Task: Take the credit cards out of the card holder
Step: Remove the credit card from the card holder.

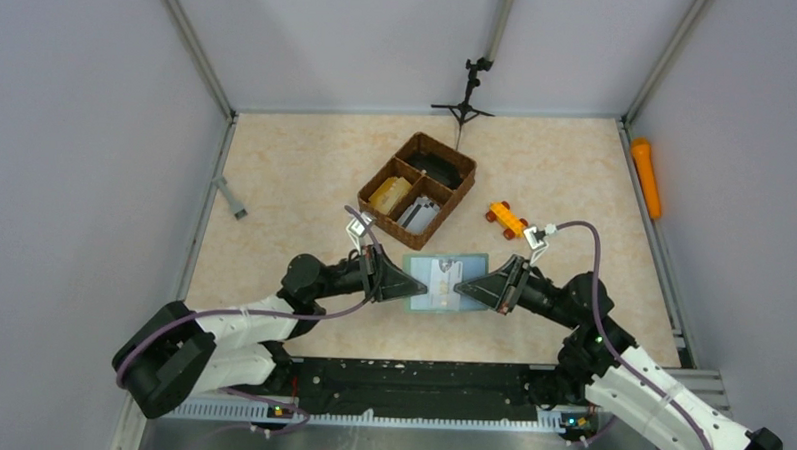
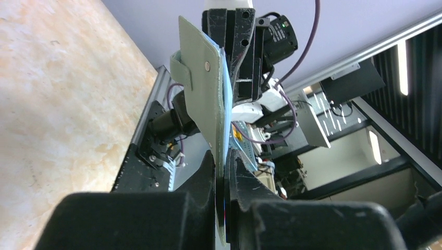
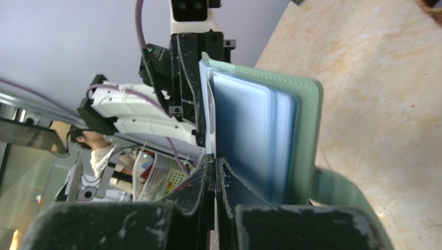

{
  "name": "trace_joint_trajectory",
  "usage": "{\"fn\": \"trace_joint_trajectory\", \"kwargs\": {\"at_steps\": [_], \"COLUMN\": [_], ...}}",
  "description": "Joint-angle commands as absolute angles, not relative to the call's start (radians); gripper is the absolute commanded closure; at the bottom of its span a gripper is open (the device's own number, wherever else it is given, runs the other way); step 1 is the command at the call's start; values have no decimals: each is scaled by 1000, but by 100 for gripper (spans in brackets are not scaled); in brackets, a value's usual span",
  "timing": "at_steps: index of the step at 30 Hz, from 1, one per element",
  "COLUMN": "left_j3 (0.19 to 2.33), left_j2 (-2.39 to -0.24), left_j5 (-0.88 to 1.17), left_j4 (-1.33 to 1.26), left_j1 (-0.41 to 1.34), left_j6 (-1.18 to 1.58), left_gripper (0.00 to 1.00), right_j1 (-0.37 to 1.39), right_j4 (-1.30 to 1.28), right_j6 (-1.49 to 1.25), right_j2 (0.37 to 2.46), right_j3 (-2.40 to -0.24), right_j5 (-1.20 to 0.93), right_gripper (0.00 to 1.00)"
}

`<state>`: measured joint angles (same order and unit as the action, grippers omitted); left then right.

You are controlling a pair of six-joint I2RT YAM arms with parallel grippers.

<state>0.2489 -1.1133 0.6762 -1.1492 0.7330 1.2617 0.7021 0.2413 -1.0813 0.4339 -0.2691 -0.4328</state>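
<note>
Arms faced each other from both sides in the top view. The card holder [image 1: 445, 282] was open between them, near the front edge of the table [image 1: 296, 181], with its long axis running left to right. The left gripper [image 1: 402, 284] was at its left end and the right gripper [image 1: 461, 286] reached onto its right half, so both arms were equally near. Upright credit cards [image 1: 421, 214] stood close together in the wicker tray [image 1: 449, 153] behind. A printed picture [image 1: 441, 272] showed inside the holder, too small to read.

In the left wrist view, the left jaws were pressed together on the edge of the grey-green cover [image 2: 200, 88], which stood edge-on.

In the right wrist view, the right jaws were closed on a thin pale leaf [image 3: 208, 120] of the holder, beside the blue-grey sleeves [image 3: 250, 130]. Whether it was a sleeve or a card, I could not tell. I judged that the pull should go along the long axis, away from the left grip. No brand or writing was readable.
</note>
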Motion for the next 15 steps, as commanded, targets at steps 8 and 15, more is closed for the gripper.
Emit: {"fn": "trace_joint_trajectory", "kwargs": {"at_steps": [8, 15], "left_j3": [374, 530], "left_j2": [-785, -636], "left_j5": [491, 276], "left_j4": [-197, 304], "left_j1": [577, 568], "left_j6": [921, 754], "left_gripper": [100, 100], "right_j1": [678, 678], "right_j4": [78, 328], "right_j6": [-1026, -1065], "right_j2": [431, 662], "right_j3": [-308, -332], "right_j5": [-186, -44], "right_gripper": [100, 100]}}
